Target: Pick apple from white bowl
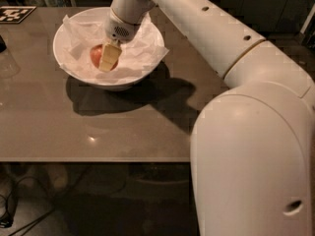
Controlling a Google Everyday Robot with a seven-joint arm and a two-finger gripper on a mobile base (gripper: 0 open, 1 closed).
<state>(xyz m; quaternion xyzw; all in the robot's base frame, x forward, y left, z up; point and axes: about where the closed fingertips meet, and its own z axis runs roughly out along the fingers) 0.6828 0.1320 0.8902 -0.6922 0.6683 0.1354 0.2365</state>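
The white bowl, lined with crumpled white paper, stands on the far left part of the grey table. The small reddish apple lies inside it, left of centre. My gripper reaches down into the bowl from the upper right. Its pale yellow finger lies against the apple's right side and covers part of it. The other finger is hidden behind the apple. The gripper looks shut on the apple, low inside the bowl.
My white arm crosses above the table's right half, and its large base fills the lower right. A black-and-white marker tag lies at the far left corner. The table's front edge runs below, with cables on the floor.
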